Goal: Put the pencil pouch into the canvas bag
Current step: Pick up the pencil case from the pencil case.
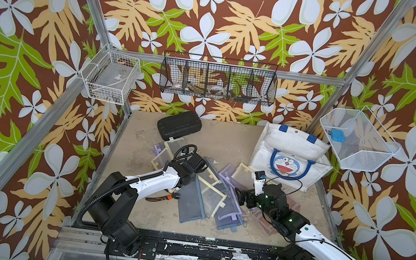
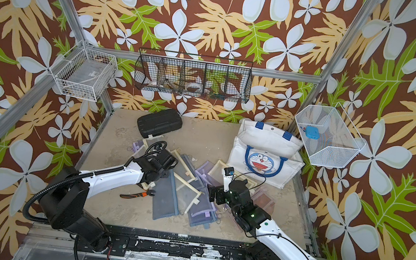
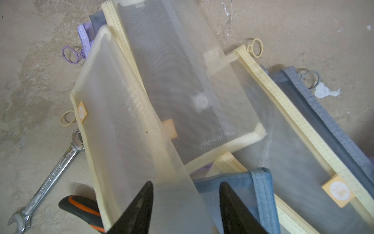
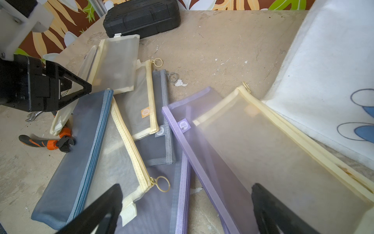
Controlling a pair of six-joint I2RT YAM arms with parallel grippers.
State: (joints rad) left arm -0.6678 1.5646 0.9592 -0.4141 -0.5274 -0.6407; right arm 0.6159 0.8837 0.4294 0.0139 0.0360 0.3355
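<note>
Several flat mesh pencil pouches lie in a loose heap mid-table. The white canvas bag point(image 1: 290, 151) with blue handles and a cartoon cat face stands at the back right, mouth up; it also shows in another top view point(image 2: 266, 148). My left gripper point(image 3: 186, 183) is down on the heap's left side. Its jaws stand apart, and one end of a cream pencil pouch point(image 3: 121, 121) runs up between them. My right gripper point(image 4: 186, 186) hangs open over purple pouches point(image 4: 202, 152) at the heap's right, close to the bag's side point(image 4: 334, 60), and holds nothing.
A black hard case point(image 1: 179, 125) lies at the back of the table. A wrench point(image 3: 50, 178) and orange-handled pliers point(image 4: 48, 142) lie just left of the heap. A blue-grey pouch point(image 4: 81, 152) lies nearest the front. Wire baskets hang on the walls.
</note>
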